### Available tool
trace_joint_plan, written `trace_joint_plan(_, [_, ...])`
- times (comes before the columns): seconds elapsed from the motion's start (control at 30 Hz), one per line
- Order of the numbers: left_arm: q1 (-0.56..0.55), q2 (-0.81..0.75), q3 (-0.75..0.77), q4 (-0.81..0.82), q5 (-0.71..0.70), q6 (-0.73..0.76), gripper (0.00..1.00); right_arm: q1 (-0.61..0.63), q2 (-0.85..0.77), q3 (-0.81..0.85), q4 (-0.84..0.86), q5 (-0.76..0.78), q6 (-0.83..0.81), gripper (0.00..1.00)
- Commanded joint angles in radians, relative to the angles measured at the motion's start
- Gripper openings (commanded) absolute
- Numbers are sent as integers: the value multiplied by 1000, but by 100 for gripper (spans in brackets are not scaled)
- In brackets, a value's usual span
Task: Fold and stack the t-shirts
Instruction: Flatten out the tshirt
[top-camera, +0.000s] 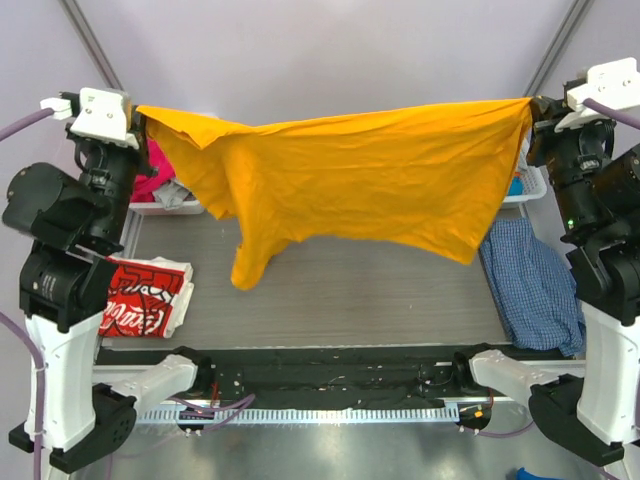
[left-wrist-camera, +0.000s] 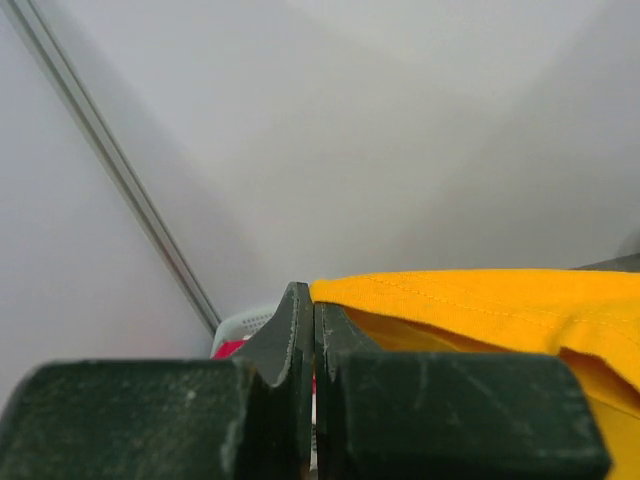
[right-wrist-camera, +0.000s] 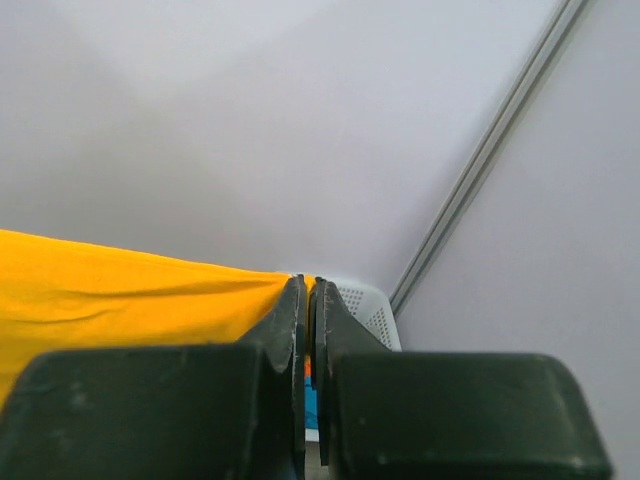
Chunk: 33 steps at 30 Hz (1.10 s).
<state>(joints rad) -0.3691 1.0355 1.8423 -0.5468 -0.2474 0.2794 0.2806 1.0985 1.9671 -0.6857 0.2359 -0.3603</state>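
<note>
Both grips verified: my left fingers (left-wrist-camera: 285, 345) and right fingers (right-wrist-camera: 290, 325) are each clamped on an upper corner of the orange t-shirt (top-camera: 380, 180). It hangs stretched between them above the desk (top-camera: 350, 300). The red t-shirt (top-camera: 145, 297) lies folded at the desk's left edge.

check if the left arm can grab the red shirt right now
Probably not yet: the left gripper is shut on a corner of the orange t-shirt, held aloft. Nothing lies on the red t-shirt.

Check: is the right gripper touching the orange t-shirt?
Touching. The right wrist view shows the right gripper closed on a corner of the orange t-shirt, with cloth running into its shut jaws.
</note>
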Motion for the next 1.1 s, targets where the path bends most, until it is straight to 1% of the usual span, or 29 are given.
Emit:
trace_joint_plan(0.0, [4, 96, -31, 34, -59, 23, 0, 0, 79, -40, 60, 60, -9, 1])
trace_joint_plan(0.1, [4, 196, -5, 145, -168, 76, 0, -1, 164, -27, 113, 127, -35, 1])
trace_joint_plan(0.13, [7, 236, 30, 201, -191, 92, 0, -1, 194, -19, 126, 164, -45, 1])
trace_joint_plan(0.17, [10, 318, 60, 223, -235, 104, 0, -1, 249, 4, 159, 178, -51, 1])
trace_joint_plan(0.2, [25, 375, 99, 249, -251, 110, 0, -18, 283, 18, 178, 187, -58, 1])
trace_joint_plan(0.23, [38, 430, 211, 248, -262, 104, 0, -29, 314, 33, 193, 189, -58, 1])
trace_joint_plan(0.27, [50, 548, 277, 239, -276, 98, 0, -44, 377, 79, 219, 189, -52, 1])
trace_joint_plan(0.3, [76, 601, 346, 225, -283, 89, 0, -67, 405, 111, 224, 186, -46, 1])
trace_joint_plan(0.33, [88, 648, 482, 214, -286, 75, 0, -78, 434, 184, 230, 183, -43, 1])
trace_joint_plan(0.37, [97, 700, 550, 205, -291, 75, 0, -87, 490, 223, 230, 180, -37, 1])
trace_joint_plan(0.4, [107, 771, 610, 193, -294, 76, 0, -95, 514, 260, 230, 180, -42, 1])
trace_joint_plan(0.43, [107, 797, 699, 191, -294, 89, 0, -104, 535, 326, 230, 180, -48, 1])
trace_joint_plan(0.47, [107, 811, 719, 199, -291, 93, 0, -106, 553, 354, 229, 178, -63, 1])
trace_joint_plan(0.5, [108, 810, 727, 223, -279, 96, 0, -109, 579, 378, 229, 178, -71, 1])
trace_joint_plan(0.57, [108, 779, 672, 258, -263, 96, 0, -110, 589, 417, 233, 180, -84, 1])
trace_joint_plan(0.6, [108, 752, 638, 298, -251, 96, 0, -110, 583, 420, 235, 178, -85, 1])
trace_joint_plan(0.63, [108, 698, 559, 321, -247, 96, 0, -112, 575, 414, 244, 172, -83, 1])
trace_joint_plan(0.7, [107, 641, 488, 361, -237, 101, 0, -112, 534, 394, 259, 157, -75, 1])
trace_joint_plan(0.77, [108, 592, 471, 331, -236, 96, 0, -110, 508, 365, 273, 155, -75, 1])
trace_joint_plan(0.87, [107, 511, 411, 332, -227, 115, 0, -112, 463, 332, 265, 154, -72, 1])
trace_joint_plan(1.0, [108, 396, 277, 320, -211, 115, 0, -112, 373, 233, 236, 146, -54, 1])
trace_joint_plan(1.03, [108, 374, 252, 315, -204, 110, 0, -112, 327, 213, 229, 135, -48, 1])
trace_joint_plan(1.07, [108, 326, 226, 306, -201, 109, 0, -112, 307, 193, 221, 129, -43, 1])
